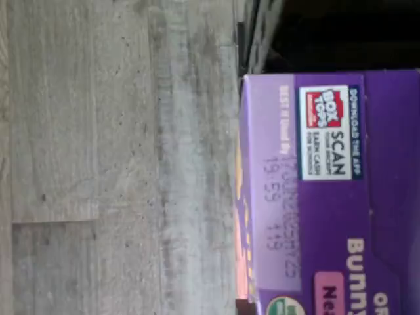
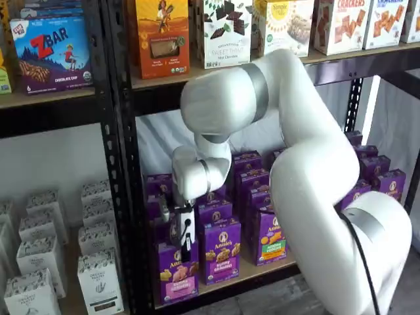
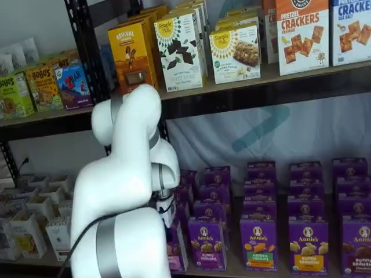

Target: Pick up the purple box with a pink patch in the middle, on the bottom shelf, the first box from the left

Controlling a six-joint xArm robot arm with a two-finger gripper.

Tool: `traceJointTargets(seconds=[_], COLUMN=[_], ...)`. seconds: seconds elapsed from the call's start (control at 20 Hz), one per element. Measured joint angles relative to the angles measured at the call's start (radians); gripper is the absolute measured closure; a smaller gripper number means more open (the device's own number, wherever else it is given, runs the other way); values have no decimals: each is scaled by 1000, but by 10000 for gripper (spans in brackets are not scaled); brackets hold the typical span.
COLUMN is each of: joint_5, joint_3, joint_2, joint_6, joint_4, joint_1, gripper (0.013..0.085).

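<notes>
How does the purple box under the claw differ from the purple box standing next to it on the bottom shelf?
The purple box has a pink middle panel; the neighbouring box shows brown snacks on plain purple. The claw hangs in front of the purple box, shut on it, while the neighbouring box stands free. The purple box is at the row's end; the neighbouring box has boxes on both sides. Both stand upright on the bottom shelf with the Annie's seal.

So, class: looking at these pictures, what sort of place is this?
Probably a mock grocery store aisle: black metal shelving stocked with rows of identical purple Annie's boxes, cracker boxes above, and a white robot arm picking stock.
</notes>
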State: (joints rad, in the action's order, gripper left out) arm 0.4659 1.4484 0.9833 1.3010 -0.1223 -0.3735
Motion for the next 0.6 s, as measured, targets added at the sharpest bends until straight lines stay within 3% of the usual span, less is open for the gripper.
traceJointTargets(seconds=[0.6], joint_5=[-56], joint_3=[-304], joint_2=[-247], joint_6=[71], joint_4=[-104], joint_1=[-28], gripper=[650])
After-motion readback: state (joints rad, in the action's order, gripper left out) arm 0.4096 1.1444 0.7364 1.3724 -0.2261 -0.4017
